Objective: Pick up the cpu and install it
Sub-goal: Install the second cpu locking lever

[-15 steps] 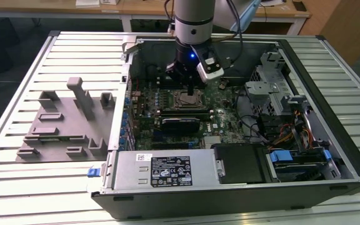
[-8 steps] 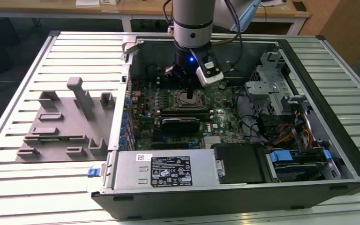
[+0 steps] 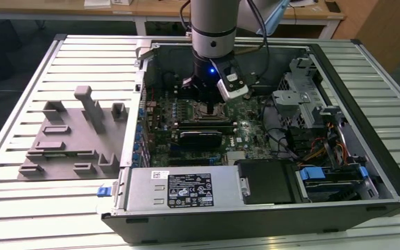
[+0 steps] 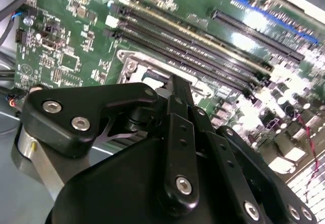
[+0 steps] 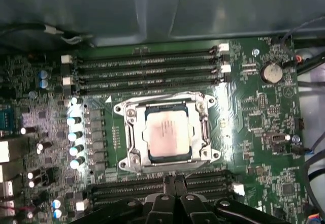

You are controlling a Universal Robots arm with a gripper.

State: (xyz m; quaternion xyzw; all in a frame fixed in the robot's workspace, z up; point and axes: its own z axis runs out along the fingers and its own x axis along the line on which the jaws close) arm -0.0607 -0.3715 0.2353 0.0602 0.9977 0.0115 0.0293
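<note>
cpu (image 5: 166, 134) is seated flat in the motherboard socket (image 5: 133, 148), square silver-grey metal top facing up, faint print on it, thin pale edge visible around the lid. Metal socket frame surrounds it on all four sides. It sits level, edges aligned with the frame, between the two banks of memory slots (image 5: 144, 66) in the first wrist view.
</note>
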